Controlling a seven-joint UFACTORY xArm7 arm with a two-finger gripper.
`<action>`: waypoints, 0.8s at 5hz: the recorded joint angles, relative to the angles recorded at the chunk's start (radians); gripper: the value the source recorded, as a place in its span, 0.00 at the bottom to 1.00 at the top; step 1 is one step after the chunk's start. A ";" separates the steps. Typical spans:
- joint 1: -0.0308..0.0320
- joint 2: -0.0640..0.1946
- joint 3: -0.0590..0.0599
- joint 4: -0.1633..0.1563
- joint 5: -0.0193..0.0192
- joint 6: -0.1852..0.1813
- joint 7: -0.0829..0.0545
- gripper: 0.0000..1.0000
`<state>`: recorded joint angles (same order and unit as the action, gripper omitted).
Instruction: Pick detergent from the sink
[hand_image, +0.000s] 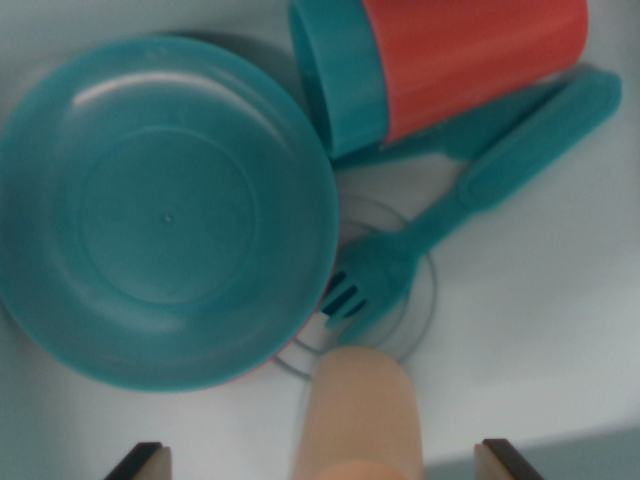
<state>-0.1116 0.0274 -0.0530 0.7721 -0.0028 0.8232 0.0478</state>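
A peach-coloured cylinder, which looks like the body of the detergent bottle, rises at the bottom middle of the wrist view. It stands on the white sink floor just below the drain ring. My gripper is open. Only the tips of its fingers show, in the bottom corners on either side of the cylinder, well apart from it. The upper part of the bottle is cut off by the frame edge.
A large teal plate fills the left. A red cup with a teal rim lies at the top right. A teal fork lies diagonally with its tines over the drain ring, close to the cylinder.
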 joint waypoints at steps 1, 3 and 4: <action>-0.0013 0.001 -0.001 -0.011 -0.0006 -0.010 0.000 0.00; -0.0019 0.001 -0.002 -0.016 -0.0009 -0.015 0.001 0.00; -0.0019 0.001 -0.002 -0.016 -0.0009 -0.015 0.001 0.00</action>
<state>-0.1135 0.0284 -0.0548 0.7564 -0.0036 0.8085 0.0485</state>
